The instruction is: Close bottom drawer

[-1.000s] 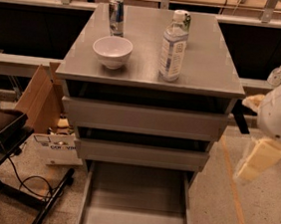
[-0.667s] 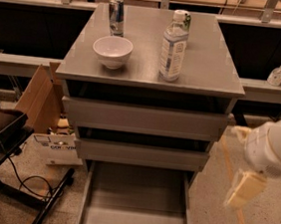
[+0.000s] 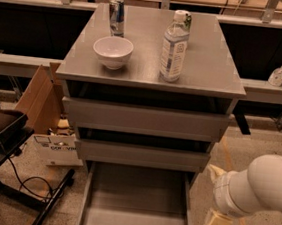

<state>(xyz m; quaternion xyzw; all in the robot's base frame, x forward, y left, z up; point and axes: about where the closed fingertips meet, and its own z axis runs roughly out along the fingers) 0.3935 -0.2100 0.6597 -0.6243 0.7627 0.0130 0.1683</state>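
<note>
The grey cabinet (image 3: 145, 120) has three drawers. The top drawer (image 3: 145, 119) and the middle drawer (image 3: 141, 155) stand slightly out. The bottom drawer (image 3: 136, 204) is pulled far out toward me, and its shallow grey tray interior is bare. Its front lies at the lower edge of the view. My gripper (image 3: 215, 213) hangs low at the right, just beside the drawer's right side wall, on the end of the white arm (image 3: 266, 185). Whether it touches the drawer does not show.
On the cabinet top stand a white bowl (image 3: 113, 50), a can (image 3: 116, 16) and a water bottle (image 3: 173, 46). Left of the cabinet are a cardboard box (image 3: 39, 99), a white carton (image 3: 57, 148), a black stand (image 3: 8, 135) and cables. Bottles (image 3: 278, 74) stand on the right ledge.
My arm has moved down and left, from beside the upper drawers to beside the open bottom drawer's right side. The drawers have not moved.
</note>
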